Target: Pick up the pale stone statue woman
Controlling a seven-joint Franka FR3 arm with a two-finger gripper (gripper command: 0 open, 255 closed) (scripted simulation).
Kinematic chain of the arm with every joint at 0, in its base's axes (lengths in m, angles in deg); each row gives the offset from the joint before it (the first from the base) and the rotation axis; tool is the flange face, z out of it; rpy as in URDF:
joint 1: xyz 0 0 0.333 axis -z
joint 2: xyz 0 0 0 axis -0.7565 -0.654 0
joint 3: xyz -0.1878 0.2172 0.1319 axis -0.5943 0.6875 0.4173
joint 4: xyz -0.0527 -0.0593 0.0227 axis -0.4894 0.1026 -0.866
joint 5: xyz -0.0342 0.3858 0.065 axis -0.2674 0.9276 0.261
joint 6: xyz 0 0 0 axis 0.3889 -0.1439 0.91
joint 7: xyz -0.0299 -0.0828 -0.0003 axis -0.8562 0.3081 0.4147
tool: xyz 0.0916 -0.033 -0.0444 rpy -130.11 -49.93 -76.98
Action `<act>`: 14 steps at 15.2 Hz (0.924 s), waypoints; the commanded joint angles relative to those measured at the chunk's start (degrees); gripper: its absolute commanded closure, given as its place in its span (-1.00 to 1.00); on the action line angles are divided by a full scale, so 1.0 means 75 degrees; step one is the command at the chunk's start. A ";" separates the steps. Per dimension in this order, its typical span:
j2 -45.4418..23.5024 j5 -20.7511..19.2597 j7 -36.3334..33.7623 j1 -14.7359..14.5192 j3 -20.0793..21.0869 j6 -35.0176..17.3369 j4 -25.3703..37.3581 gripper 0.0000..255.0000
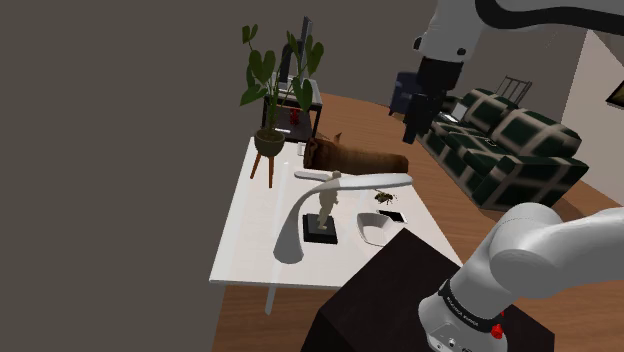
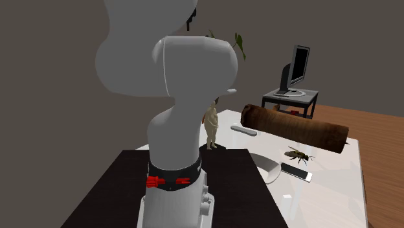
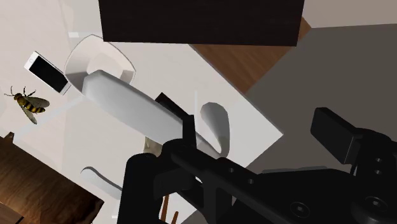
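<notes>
The statue (image 1: 325, 203), a pale woman figure, stands upright on a small black base near the middle of the white table (image 1: 250, 235), toward the stand's side. The gripper (image 1: 412, 128) hangs high above the stand's side of the table, well apart from the statue. I cannot tell whether it is apart or together.

What's in the way: a white desk lamp (image 1: 355, 181) has its foot just beside the statue's base. Its arm curves up past the figure, and the long head sits over and beside the statue's head. In the wrist view the lamp head covers most of the figure.

On the stand side of the statue I see a white bowl (image 1: 372, 228), a phone (image 1: 392, 215) lying flat, and a bee (image 1: 384, 197). All three are close together, near the statue but not touching it. Behind it a brown log (image 1: 365, 158) lies across the table. A potted plant (image 1: 268, 75) on a small wooden stand is at the far corner.

The black stand (image 1: 390, 300) butts up against the table's near edge, with the white arm (image 1: 540, 250) rising from it.

The room has a brown wood floor (image 1: 360, 115) and grey walls. There is a dark green checked sofa (image 1: 510, 145) off the shoulder view's right. A monitor (image 2: 299, 63) stands on a small side table beyond the plant.
</notes>
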 commanded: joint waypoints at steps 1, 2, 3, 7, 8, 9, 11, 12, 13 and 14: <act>0.0000 0.0000 0.0000 0.0000 0.0000 0.0000 0.0000 -1.00; -0.0112 -0.0036 0.0089 0.0031 -0.0087 -0.0252 -0.0122 -1.00; -0.0236 -0.0070 0.0177 0.0061 -0.0173 -0.0505 -0.0233 -1.00; -0.0841 -0.0181 0.0525 0.0179 -0.0515 -0.1520 -0.0572 -1.00; -0.1019 -0.0202 0.0611 0.0205 -0.0601 -0.1772 -0.0630 -1.00; -0.1208 -0.0218 0.0699 0.0232 -0.0685 -0.2024 -0.0676 -1.00; -0.1615 -0.0238 0.0877 0.0282 -0.0850 -0.2521 -0.0736 -1.00; -0.1832 -0.0239 0.0968 0.0305 -0.0931 -0.2765 -0.0748 -1.00; -0.2058 -0.0236 0.1061 0.0327 -0.1010 -0.3006 -0.0750 -1.00; -0.2292 -0.0226 0.1156 0.0348 -0.1088 -0.3244 -0.0740 -1.00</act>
